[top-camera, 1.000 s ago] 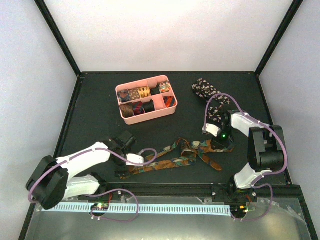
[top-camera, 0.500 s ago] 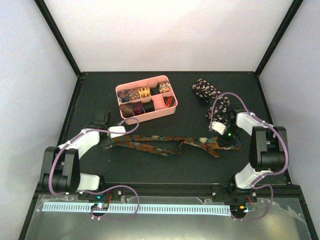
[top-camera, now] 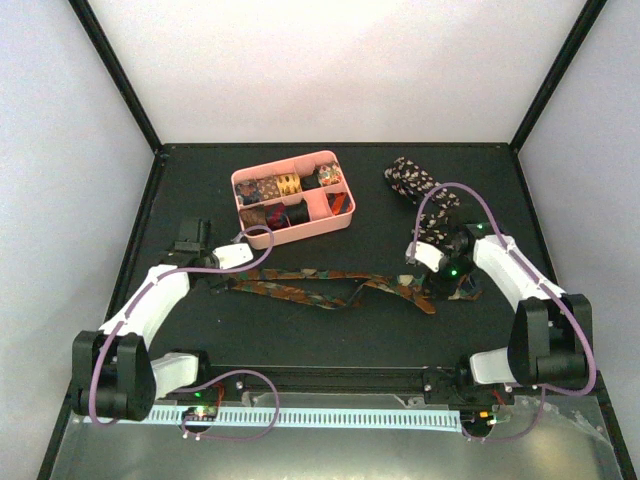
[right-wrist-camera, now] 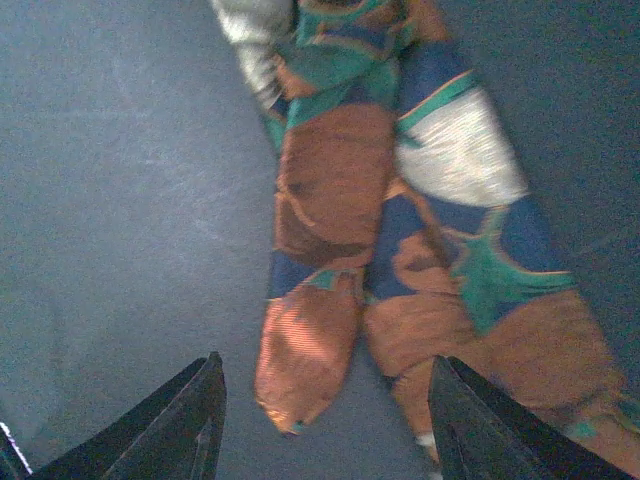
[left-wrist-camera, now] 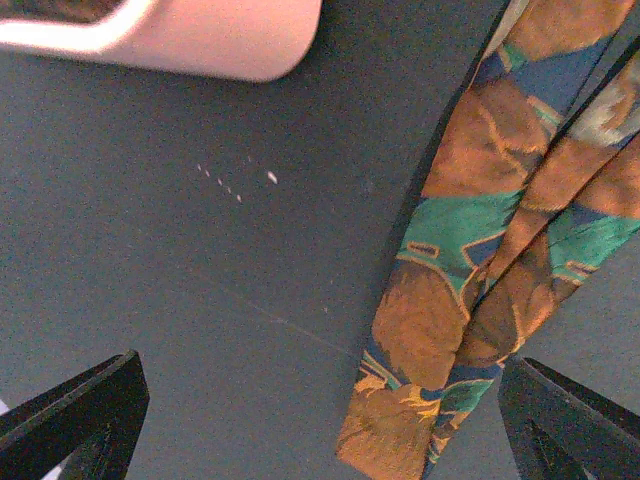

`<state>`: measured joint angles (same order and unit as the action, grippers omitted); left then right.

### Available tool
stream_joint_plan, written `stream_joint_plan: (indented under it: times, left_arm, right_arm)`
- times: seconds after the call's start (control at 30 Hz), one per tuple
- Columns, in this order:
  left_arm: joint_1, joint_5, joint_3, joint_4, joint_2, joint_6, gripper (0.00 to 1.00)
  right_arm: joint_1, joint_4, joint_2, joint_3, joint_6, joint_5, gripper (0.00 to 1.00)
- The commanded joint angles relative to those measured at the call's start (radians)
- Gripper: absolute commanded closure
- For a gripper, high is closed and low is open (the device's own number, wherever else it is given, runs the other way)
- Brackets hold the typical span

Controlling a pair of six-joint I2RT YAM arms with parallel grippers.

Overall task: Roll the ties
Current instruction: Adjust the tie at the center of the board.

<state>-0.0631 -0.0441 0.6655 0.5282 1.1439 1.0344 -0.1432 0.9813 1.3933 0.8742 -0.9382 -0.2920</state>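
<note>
Judging by the table (top-camera: 330, 340), the task is taken to be well advanced but not finished. The pink tray (top-camera: 300, 234) is seen at about 11 o'clock from the table's middle, and all but one of its compartments are filled with rolled ties (top-camera: 288, 184), so that part of the work is counted as done.

Across the middle, a patterned tie (top-camera: 300, 290) is laid out flat from 9 o'clock to 3 o'clock. It is doubled along part of its length and not rolled at all. A speckled tie (top-camera: 410, 180) is heaped loosely at 1 o'clock, well apart from the tray, and is likewise unrolled. At least these two are therefore reckoned as left to do.

The left gripper (left-wrist-camera: 322, 365) is held over the 9 o'clock end of the patterned tie. Its jaws are spread wide and nothing is clamped. The fabric's tip is seen toward 5 o'clock in the left wrist view. The right gripper (right-wrist-camera: 327, 362) is poised over the 3 o'clock end, jaws apart, with the tie's tips lying between them but not gripped.
</note>
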Motion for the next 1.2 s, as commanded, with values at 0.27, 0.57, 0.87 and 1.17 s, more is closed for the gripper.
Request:
stream_joint_plan:
  times: [0.27,0.57,0.87,1.17]
  left_arm:
    - [-0.009,-0.145,-0.003,0.027,-0.087,-0.052,0.01]
    - [-0.009,-0.116,-0.014,-0.004,-0.079,-0.073,0.01]
    - [0.015,-0.093,-0.003,-0.047,0.017,-0.129,0.01]
    - [0.18,-0.397,0.064,0.121,0.13,-0.026,0.03]
  right_arm:
    - [-0.095,-0.189,0.106,-0.129,0.121,0.116,0.61]
    - [-0.094,-0.153,-0.034,-0.084,0.086,0.26,0.98]
    - [-0.03,-0.276,0.034,-0.035,-0.022,0.399,0.98]
    - [0.021,-0.403,0.199,-0.087,-0.06,0.401,0.98]
